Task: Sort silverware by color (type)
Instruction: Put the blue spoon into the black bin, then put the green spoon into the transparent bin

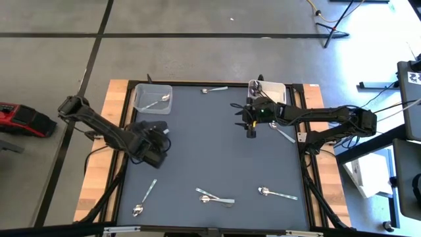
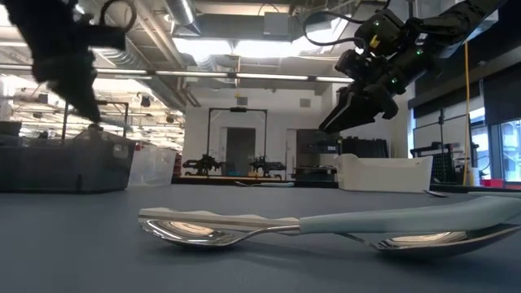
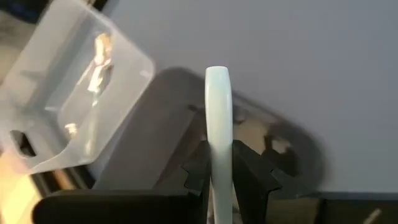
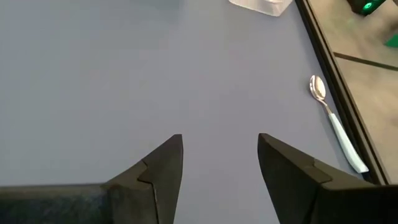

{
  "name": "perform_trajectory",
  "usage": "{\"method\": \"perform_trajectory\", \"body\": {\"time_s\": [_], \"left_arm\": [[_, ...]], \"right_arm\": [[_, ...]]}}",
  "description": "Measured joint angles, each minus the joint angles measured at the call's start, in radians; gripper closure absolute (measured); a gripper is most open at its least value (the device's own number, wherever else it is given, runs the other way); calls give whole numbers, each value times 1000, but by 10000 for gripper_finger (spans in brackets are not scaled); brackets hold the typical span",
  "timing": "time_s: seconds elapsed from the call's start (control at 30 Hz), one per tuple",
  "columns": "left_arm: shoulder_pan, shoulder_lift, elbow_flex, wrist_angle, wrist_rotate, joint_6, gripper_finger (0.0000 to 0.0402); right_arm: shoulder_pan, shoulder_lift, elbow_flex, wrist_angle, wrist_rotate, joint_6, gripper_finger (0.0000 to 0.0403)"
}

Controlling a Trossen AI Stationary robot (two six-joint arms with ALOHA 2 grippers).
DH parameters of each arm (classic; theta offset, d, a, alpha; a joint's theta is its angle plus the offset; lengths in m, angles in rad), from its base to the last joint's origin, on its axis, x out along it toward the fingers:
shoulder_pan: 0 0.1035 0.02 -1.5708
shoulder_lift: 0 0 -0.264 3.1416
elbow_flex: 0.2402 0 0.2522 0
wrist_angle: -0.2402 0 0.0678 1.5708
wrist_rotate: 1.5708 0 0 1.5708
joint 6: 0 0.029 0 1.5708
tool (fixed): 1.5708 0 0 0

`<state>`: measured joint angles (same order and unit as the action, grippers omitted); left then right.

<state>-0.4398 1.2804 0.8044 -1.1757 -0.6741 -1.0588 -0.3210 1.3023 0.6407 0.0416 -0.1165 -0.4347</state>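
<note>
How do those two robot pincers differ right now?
The left pincer is shut on a pale-handled utensil; the right pincer stands open and empty. The left pincer sits near the clear bin at the table's far left; the right pincer hangs near the white bin at the far right. Both have dark fingers and are above the grey table.

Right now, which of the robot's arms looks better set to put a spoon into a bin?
Probably the left. Its hand is shut on a pale-handled spoon close to the clear bin, which already holds one spoon. The right hand is open and holds nothing, hovering above the mat beside the white bin.
</note>
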Motion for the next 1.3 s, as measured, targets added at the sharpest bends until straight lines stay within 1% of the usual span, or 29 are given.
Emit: {"method": "perform_trajectory", "body": {"time_s": [0.13,0.27,0.37,0.5,0.6,0.7,0.8,0.87,0.93,1.0,1.07,1.17,1.23,1.3], "left_arm": [[0,0,-73,38,-6,-11,354],[1,0,-106,55,-13,-28,347],[1,0,-111,55,-40,-67,330],[1,0,-111,63,-44,-76,298],[1,0,-90,62,-35,-73,281],[-1,0,-38,65,-27,-48,277],[-16,0,22,107,-69,15,276],[-28,0,48,182,-104,90,276],[-42,0,58,299,-136,188,276],[-55,1,54,435,-143,314,276],[-65,11,44,583,-142,427,276],[-71,44,34,776,-117,541,276],[-72,83,34,881,-93,584,276],[-72,136,34,971,-44,603,276]], "right_arm": [[0,4,0,13,-9,0,205],[0,4,0,18,-28,0,205],[0,4,0,26,-34,0,205],[0,4,0,24,-34,0,205],[0,4,0,23,-34,0,205],[0,4,0,21,-34,-1,205],[0,4,0,23,-34,-1,205],[0,4,0,23,-34,0,205],[0,4,0,23,-34,0,205],[1,4,0,23,-35,6,205],[1,4,0,20,-59,17,205],[3,4,0,17,-128,51,205],[22,4,0,0,-172,62,205],[60,4,0,-11,-180,61,205]]}}
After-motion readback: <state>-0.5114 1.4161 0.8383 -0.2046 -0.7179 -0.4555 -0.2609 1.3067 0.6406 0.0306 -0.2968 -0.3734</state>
